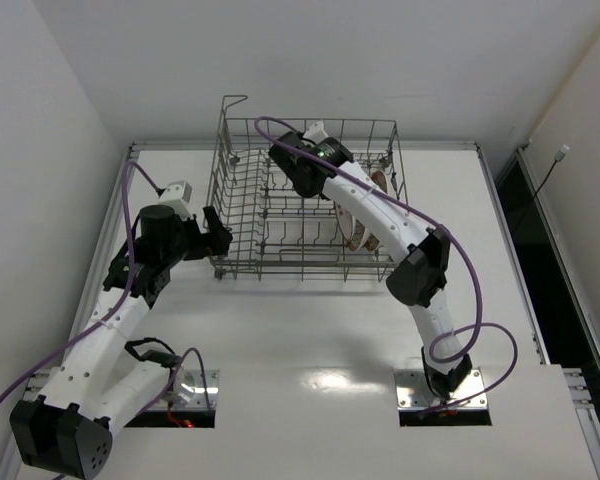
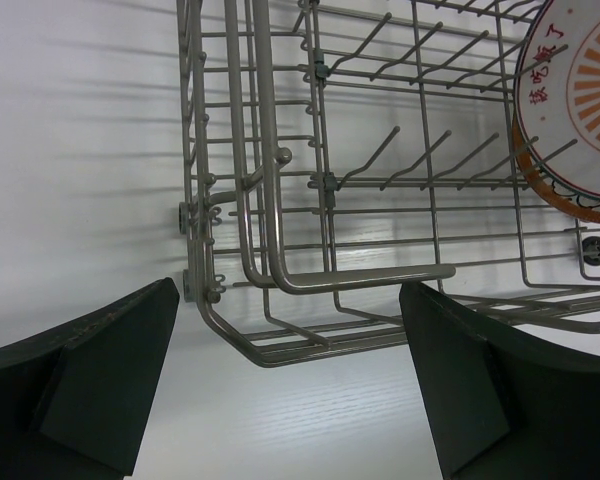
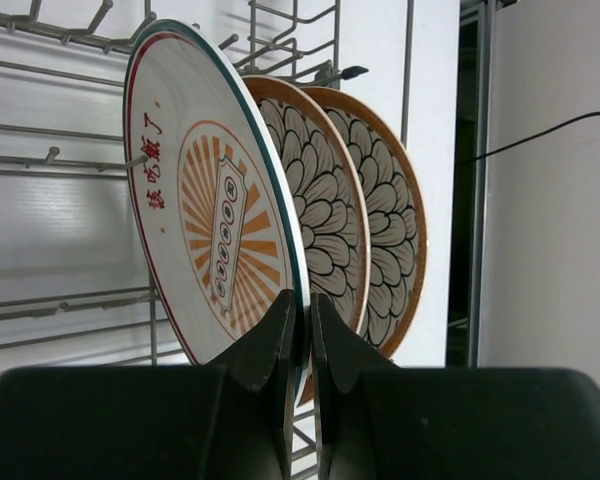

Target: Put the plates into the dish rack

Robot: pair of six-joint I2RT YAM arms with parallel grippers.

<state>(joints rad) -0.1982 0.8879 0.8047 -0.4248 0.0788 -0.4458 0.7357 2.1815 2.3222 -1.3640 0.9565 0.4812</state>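
The dish rack (image 1: 300, 262) stands at the back of the table. Three plates stand on edge between its tines, side by side. Nearest me in the right wrist view is the dark-rimmed plate with the orange sunburst (image 3: 215, 220); behind it are two brown-rimmed petal-pattern plates (image 3: 325, 200) (image 3: 395, 230). My right gripper (image 3: 302, 300) reaches down into the rack (image 1: 302, 182) and is shut on the sunburst plate's upper rim. My left gripper (image 1: 218, 232) hangs open just outside the rack's near left corner (image 2: 270, 180), nothing between its fingers. The sunburst plate (image 2: 580, 110) shows at the left wrist view's right edge.
A tall handle loop (image 1: 236, 100) rises from the rack's far left corner. The white table (image 1: 310, 330) ends in metal rails left and right, with white walls around. A dark gap and a cable (image 1: 540, 180) lie past the right rail.
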